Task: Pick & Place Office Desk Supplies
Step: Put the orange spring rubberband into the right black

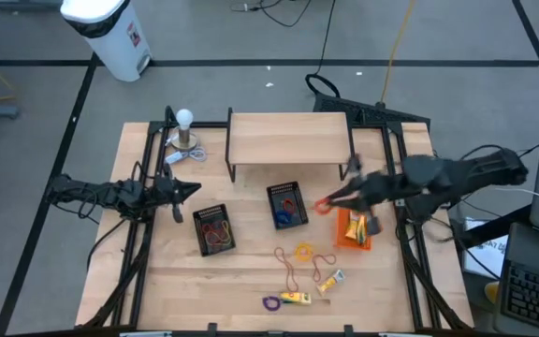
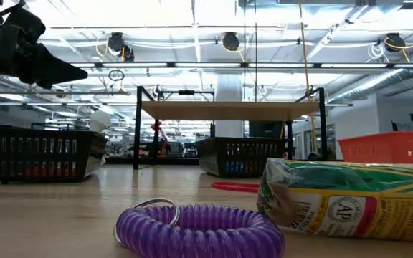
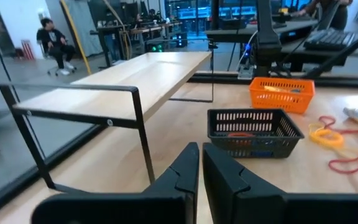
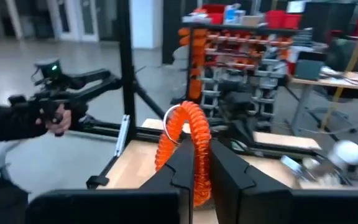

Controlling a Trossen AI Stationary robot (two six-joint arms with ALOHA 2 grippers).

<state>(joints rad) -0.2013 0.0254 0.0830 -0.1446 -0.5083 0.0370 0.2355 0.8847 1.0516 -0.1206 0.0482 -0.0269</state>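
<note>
My right gripper is clamped on an orange coiled loop, lifted above the table between the middle black basket and the orange tray toward the right edge. So I judge the pick is done and the carry is in hand. Next I must bring the coil over a basket, probably the middle one, and let go only once it hangs inside the rim, since a springy coil may bounce out. My left gripper waits pinched shut on nothing near the left edge. More loops and yellow packets lie near the front edge.
</note>
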